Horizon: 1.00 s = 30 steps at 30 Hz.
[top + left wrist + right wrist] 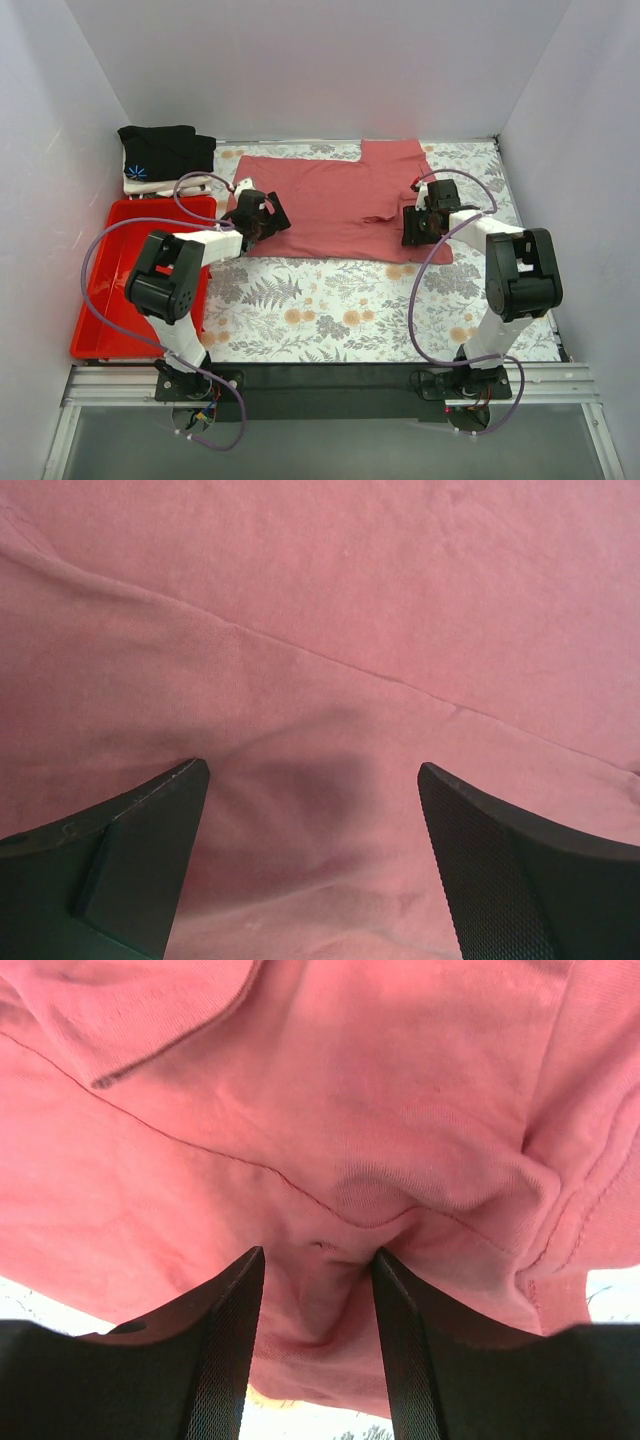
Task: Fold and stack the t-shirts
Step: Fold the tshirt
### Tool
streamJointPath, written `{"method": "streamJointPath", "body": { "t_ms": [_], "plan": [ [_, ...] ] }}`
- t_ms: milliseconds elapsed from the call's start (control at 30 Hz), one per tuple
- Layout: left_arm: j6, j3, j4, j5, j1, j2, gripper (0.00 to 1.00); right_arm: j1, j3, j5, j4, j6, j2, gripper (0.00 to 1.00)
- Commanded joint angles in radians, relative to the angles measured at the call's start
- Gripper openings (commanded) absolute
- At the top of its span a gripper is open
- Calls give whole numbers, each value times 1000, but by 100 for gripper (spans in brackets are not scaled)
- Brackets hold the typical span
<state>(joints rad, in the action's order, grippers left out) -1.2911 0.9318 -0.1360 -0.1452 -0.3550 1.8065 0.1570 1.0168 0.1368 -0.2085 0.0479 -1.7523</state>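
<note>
The salmon-red t-shirt lies spread on the floral table at the back middle, with one sleeve pointing to the back. My left gripper is at its left edge, open, its fingers wide apart over the flat cloth. My right gripper is at the shirt's right side, part open around a bunched fold of the cloth near the hem. The black t-shirt with its blue starburst lies folded at the back left on top of a white t-shirt.
A red plastic tray lies along the left side of the table. The floral tablecloth shows in front of the shirt. White walls close in the left, back and right.
</note>
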Motion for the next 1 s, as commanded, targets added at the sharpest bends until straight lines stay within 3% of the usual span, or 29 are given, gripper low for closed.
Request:
{"method": "streamJointPath", "body": {
  "t_ms": [0,67,233,367,500,600,833,967],
  "plan": [
    [9,-74,223,-85,13,-4,81,29,-64,-96,-234,1,13,43],
    [18,-62,248,-115,14,-9,81,26,-69,-198,-272,6,37,44],
    [23,-71,268,-128,14,-78,81,26,-24,-184,-301,16,112,45],
    [21,-35,269,-157,-51,-150,81,26,110,-180,-282,47,171,46],
    [26,19,268,-206,-162,-173,81,26,212,-191,-273,64,116,46],
    [21,48,254,-202,-205,-171,81,27,227,-110,-197,63,85,46],
    [41,88,155,-56,-275,-145,81,27,230,-54,-137,70,-1,45],
    [93,160,110,-73,-386,-98,82,29,224,-62,-115,73,-44,44]
  ]
}}
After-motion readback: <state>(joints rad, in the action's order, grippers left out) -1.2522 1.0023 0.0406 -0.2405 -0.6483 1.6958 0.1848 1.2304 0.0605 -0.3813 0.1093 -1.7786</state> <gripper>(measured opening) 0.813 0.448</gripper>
